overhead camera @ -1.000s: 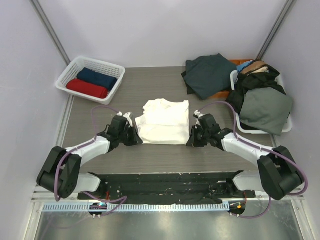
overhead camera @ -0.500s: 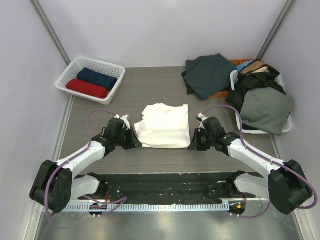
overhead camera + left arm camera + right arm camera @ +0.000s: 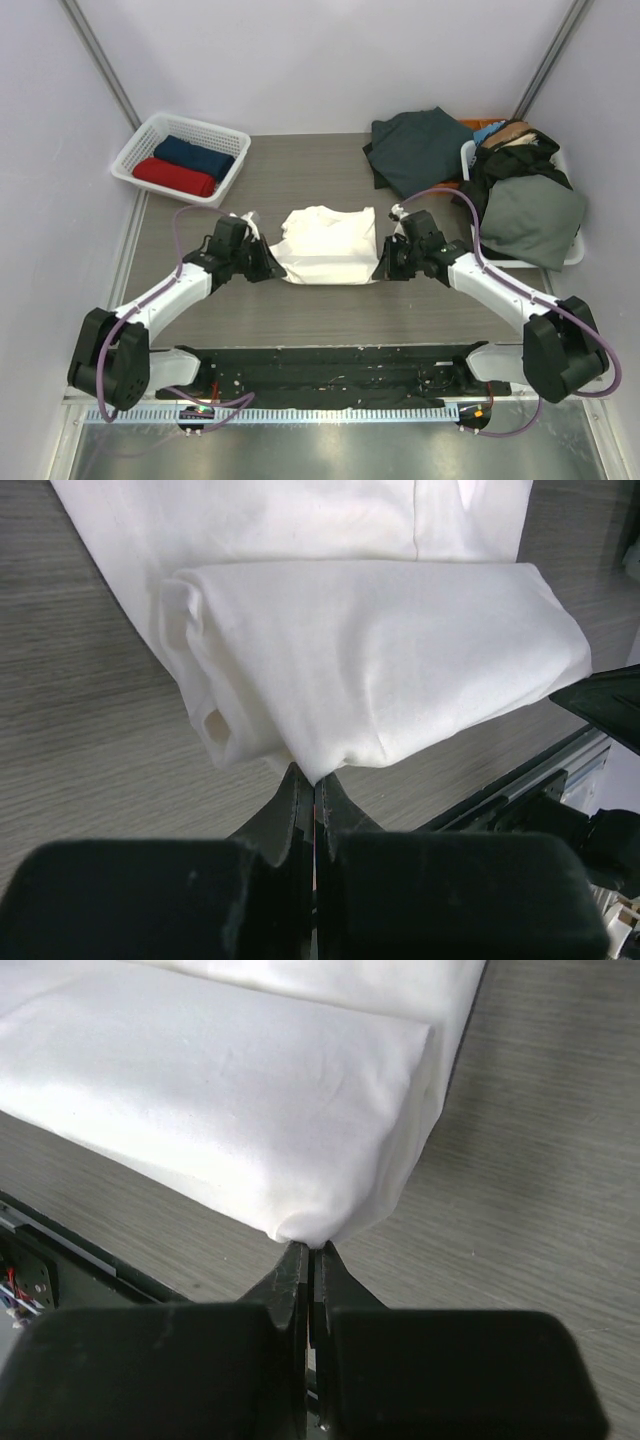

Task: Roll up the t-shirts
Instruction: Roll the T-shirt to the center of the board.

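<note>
— Left gripper (image 3: 315, 780) is pinched tight on the near fold of the cream-white t-shirt (image 3: 325, 245), agreed?

— Agreed. Its fingers meet with only a nip of cloth between them. Right gripper (image 3: 308, 1250) is closed the same way on the other end of that fold.

— Where does the shirt sit?

— Back part on the table, near fold held up off it, nearer the arm bases than the white basket (image 3: 136, 145) and off to the right-arm side of it, well apart. The edge farthest from the basket is turned over into a thick fold. The rest of the shirt lies flat.

— And in the basket?

— A red shirt (image 3: 173, 177) and a navy shirt (image 3: 195, 156), rolled, side by side.

— What could spoil this one?

— I'd say the grip. Each side holds so little cloth that a firm pull could slip it free and let the fold fall open.

— Anything else?

— A loose tuck (image 3: 215, 725) pokes out at the left end and could splay as the roll turns. If one arm leads the other, the roll will likely come out skewed. The flat part may also drag across the table instead of winding up.
</note>
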